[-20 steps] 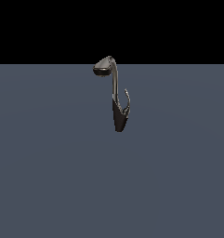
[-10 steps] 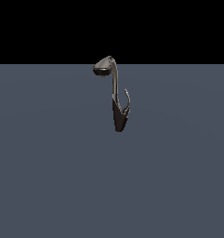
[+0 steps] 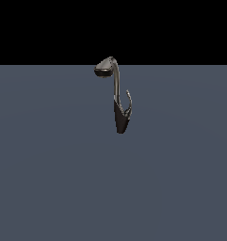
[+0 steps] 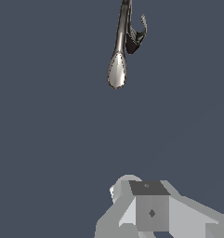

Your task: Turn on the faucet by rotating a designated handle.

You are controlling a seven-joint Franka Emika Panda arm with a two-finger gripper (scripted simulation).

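Observation:
The faucet stands on the grey floor in the exterior view, with a tapered dark base, a tall slim neck and a flat oval spout head. The handle is a thin curved silvery lever rising from the base on the exterior view's right. In the wrist view the faucet is seen from above, with the spout head and the handle beside the neck. My gripper shows only as grey blocks at the picture's edge, well apart from the faucet and touching nothing. The arm is out of the exterior view.
A flat grey floor spreads around the faucet, with black background behind it. No other object shows.

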